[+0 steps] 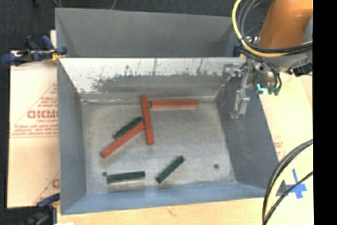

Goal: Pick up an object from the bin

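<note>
I am inspecting the grey metal bin from above; the arm is reaching in from the right, and its orange cover is sitting above the bin's far right corner. The end effector is hanging over the upper part of the right sloping wall, close to the far right corner of the floor; I cannot tell whether it is open or closed; it is standing apart from every item on the floor.

Six bars are lying loose on the floor, none heaped high. The horizontal red rectangular bar is lying along the far edge of the floor; its right end is the item nearest the end effector. Its left end is meeting the top of the upright red rectangular bar, the two forming a corner. That upright bar is crossing over the upper end of the long diagonal red bar, which is running down toward the front left. The slanted dark green bar is lying just beside this diagonal, parallel to it on its far side; I cannot tell whether they are touching.

Near the front wall, the flat dark green bar is lying at the left; the tilted dark green bar is lying near the middle, apart from it; a small dark speck is showing further right.
</note>
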You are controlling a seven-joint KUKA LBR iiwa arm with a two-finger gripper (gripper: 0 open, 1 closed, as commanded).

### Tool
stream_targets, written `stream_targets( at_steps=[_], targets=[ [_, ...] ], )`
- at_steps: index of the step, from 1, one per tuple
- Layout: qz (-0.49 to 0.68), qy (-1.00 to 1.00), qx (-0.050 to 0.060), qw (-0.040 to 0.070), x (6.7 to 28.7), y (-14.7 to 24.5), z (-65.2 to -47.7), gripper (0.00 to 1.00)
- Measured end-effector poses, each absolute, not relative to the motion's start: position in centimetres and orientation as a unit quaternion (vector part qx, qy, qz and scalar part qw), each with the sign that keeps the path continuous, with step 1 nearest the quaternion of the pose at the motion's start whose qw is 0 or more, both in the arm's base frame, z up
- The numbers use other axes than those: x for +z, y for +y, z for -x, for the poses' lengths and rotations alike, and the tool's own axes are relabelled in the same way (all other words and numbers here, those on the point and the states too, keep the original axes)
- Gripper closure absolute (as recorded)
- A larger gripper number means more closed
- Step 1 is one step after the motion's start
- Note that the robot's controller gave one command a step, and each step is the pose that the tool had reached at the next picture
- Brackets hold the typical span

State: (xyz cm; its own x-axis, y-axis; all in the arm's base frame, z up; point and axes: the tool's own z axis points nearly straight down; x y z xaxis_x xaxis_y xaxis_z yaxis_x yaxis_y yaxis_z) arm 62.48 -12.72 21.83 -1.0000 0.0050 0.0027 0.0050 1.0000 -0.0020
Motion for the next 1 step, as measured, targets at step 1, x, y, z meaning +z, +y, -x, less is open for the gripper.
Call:
stream_targets(
  at_steps=[1],
  targets=[
    [0.058, -0.998, -0.001, 0.002, 9.15, -8.52, -60.19, 0.0]
  ],
)
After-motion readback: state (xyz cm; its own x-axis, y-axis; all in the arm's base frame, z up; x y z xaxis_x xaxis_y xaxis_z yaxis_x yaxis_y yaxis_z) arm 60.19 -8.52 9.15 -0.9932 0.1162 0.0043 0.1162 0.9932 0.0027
